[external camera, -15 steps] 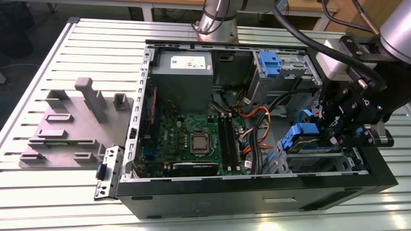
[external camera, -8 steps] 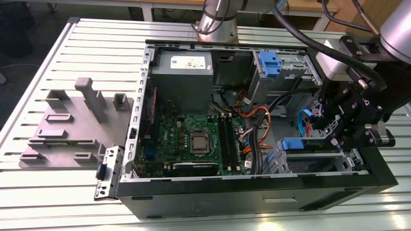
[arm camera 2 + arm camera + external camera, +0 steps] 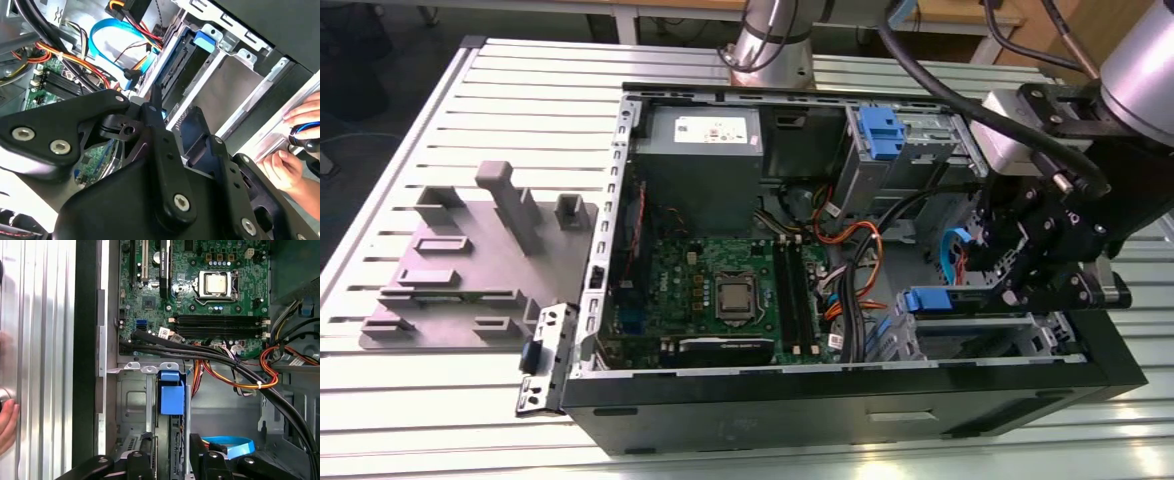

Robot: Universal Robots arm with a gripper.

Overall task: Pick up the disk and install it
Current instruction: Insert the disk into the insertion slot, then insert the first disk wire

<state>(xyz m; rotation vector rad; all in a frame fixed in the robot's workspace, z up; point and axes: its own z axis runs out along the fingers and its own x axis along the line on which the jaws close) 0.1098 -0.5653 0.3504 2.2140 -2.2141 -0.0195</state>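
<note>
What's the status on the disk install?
Tool at the metal drive cage. Blue-carrier hard disk in the cage slot, at the tool. Person's hand just outside the black case wall.

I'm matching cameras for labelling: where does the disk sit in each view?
Exterior view: the disk stands in the drive cage, at the exterior view's right of the motherboard.
Second wrist view: the disk lies edge-on in the cage, blue tab farthest from the camera.
First wrist view: its blue tab sits in the cage beside the cables.
Shared landmark: the green motherboard.
</note>
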